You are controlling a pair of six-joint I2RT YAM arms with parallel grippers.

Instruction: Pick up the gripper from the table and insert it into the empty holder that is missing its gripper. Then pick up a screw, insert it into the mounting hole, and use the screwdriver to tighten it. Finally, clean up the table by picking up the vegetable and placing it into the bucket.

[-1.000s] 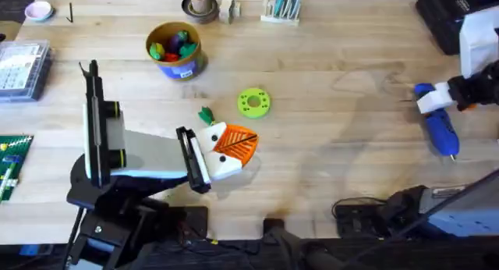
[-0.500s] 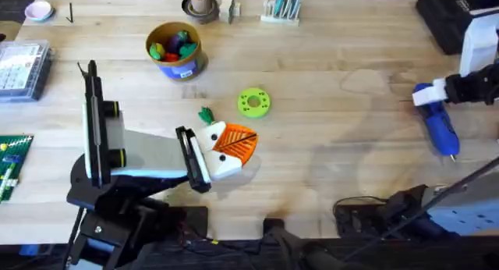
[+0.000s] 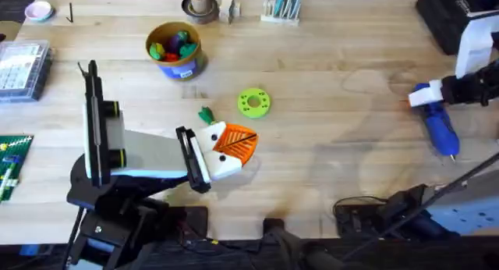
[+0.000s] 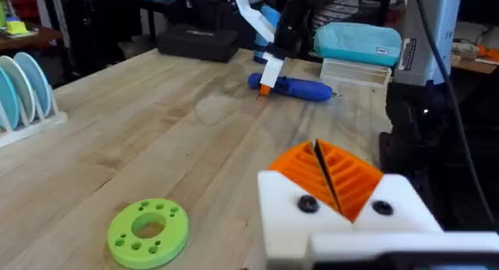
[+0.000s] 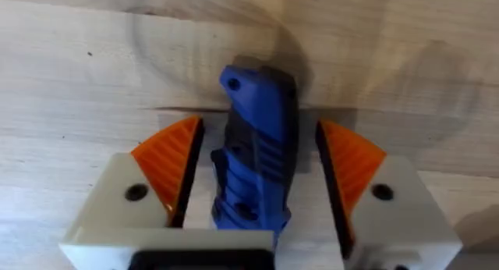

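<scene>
While flat on table (image 3: pixel 327 145), screwdriver (image 5: pixel 253 157) between parted right fingers (image 5: pixel 168 172).

I see a wide worktop (image 3: pixel 327 153) of light wood with pale grain, and soft shadows lie on it toward my right side. At its far edge stand a white rack (image 3: pixel 281 12) with thin bluish pieces in it and a small brown cup (image 3: pixel 200 5). At the far left is a small pink dish (image 3: pixel 38 11), and nearer a clear compartment box (image 3: pixel 22 67). A black case (image 3: pixel 444 20) sits at the far right corner. Beyond the worktop, in the left wrist view, the room is dim; I see a light blue pouch (image 4: pixel 357 42) lying on what is perhaps a stack of books.
</scene>
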